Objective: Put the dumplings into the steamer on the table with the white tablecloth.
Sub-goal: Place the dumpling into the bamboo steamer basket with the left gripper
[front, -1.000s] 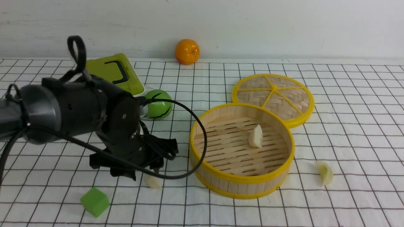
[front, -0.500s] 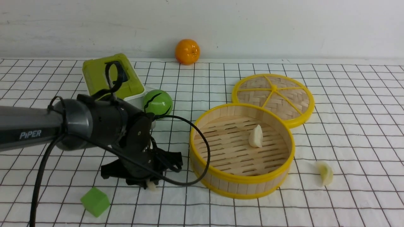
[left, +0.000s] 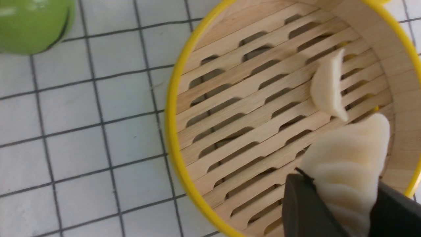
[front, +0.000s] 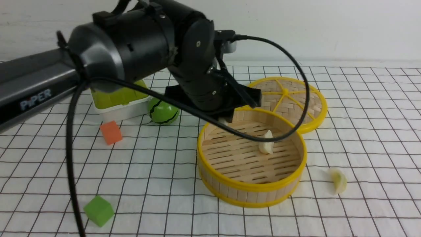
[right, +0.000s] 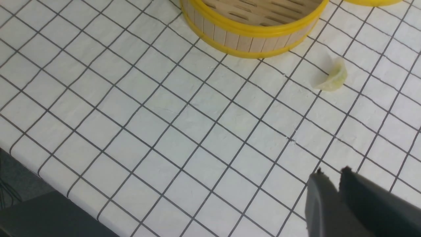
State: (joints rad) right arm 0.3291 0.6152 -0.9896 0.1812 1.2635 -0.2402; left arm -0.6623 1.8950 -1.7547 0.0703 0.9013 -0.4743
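Far left on the white tablecloth (front: 148, 171) lie a green cube (front: 98, 210) and an orange cube (front: 111, 132), with a green box (front: 118, 97) and a green ball (front: 163, 113) behind them; none of these belongs to the job. Next comes the left gripper (left: 342, 210), hanging over the far-left part of the steamer (front: 253, 196), its jaws pinching the held dumpling (left: 345, 154), a creamy pleated piece that the left wrist view shows above the slatted floor, inside the yellow rim and seemingly not resting on the slats. A little further right, the settled dumpling (front: 266, 143) lies on the floor of the basket, so one of the three is judged done and a second looks to need only a release. Behind the steamer and to its right the woven lid (front: 289, 98) lies flat, touching the rim but not covering it. Right of the steamer, near its wall yet apart from it, the greenish dumpling (front: 338, 181) lies on the cloth, not yet picked up; that is the piece left to do. The right gripper (right: 331, 171), seen only in its own wrist view, hangs above bare cloth well short of that dumpling, its jaws all but pressed together and holding nothing
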